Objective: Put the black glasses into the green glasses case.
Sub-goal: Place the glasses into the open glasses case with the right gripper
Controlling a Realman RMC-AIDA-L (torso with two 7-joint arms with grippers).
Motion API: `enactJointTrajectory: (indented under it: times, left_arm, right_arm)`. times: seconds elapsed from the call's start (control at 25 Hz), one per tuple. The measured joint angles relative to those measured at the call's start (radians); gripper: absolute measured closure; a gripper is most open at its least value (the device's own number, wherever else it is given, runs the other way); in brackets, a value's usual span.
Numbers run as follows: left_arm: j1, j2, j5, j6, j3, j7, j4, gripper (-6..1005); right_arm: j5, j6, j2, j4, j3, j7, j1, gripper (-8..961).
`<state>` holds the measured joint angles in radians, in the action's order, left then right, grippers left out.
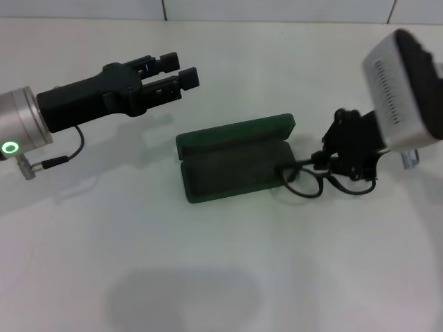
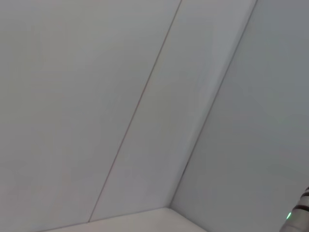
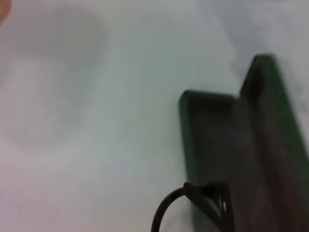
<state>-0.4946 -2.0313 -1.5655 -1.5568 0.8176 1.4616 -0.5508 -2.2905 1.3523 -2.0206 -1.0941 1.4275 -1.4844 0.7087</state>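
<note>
The green glasses case (image 1: pixel 235 160) lies open in the middle of the white table, its lid toward the far side. It also shows in the right wrist view (image 3: pixel 217 140). The black glasses (image 1: pixel 310 181) are at the case's right end, with one lens rim over the case's edge (image 3: pixel 166 208). My right gripper (image 1: pixel 351 155) is down on the glasses' right part and looks shut on them. My left gripper (image 1: pixel 171 72) is open and empty, held above the table to the far left of the case.
The white table (image 1: pixel 208 277) stretches toward the front. A tiled wall runs along its far edge (image 1: pixel 277 10). The left wrist view shows mostly wall panels (image 2: pixel 145 96).
</note>
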Motion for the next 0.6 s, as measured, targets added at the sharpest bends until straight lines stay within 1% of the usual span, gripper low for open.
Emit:
enactJointTrajectory:
  times: [0.04, 0.16, 0.24, 0.32, 0.48, 0.52, 0.56, 0.6]
  left_arm:
    - [0.001, 0.0, 0.005, 0.0, 0.0, -0.001, 0.0, 291]
    - [0.008, 0.0, 0.027, -0.001, -0.002, -0.002, 0.0, 291]
    - [0.017, 0.0, 0.051, -0.001, -0.003, -0.008, 0.0, 291]
    - [0.031, 0.0, 0.08, -0.001, -0.003, -0.026, 0.0, 291]
    - [0.058, 0.002, 0.13, -0.004, -0.003, -0.068, 0.0, 291]
    - [0.061, 0.004, 0.133, -0.004, -0.003, -0.071, 0.0, 291]
    - [0.064, 0.006, 0.137, -0.004, -0.003, -0.075, 0.0, 291]
    - [0.065, 0.01, 0.138, -0.004, -0.003, -0.076, 0.0, 290]
  right_arm:
    - [0.023, 0.002, 0.0, -0.028, -0.02, 0.015, -0.026, 877]
    - [0.068, 0.003, 0.0, -0.084, -0.037, 0.037, -0.075, 878]
    - [0.093, -0.004, -0.001, -0.123, -0.037, 0.049, -0.106, 879]
    - [0.114, -0.025, -0.005, -0.145, -0.026, 0.051, -0.124, 879]
    - [0.161, -0.119, -0.007, -0.144, 0.045, 0.042, -0.12, 878]
    - [0.161, -0.119, -0.007, -0.144, 0.045, 0.042, -0.12, 878]
    - [0.159, -0.216, -0.007, -0.118, 0.132, 0.024, -0.083, 878]
    - [0.158, -0.228, -0.007, -0.114, 0.144, 0.02, -0.077, 878]
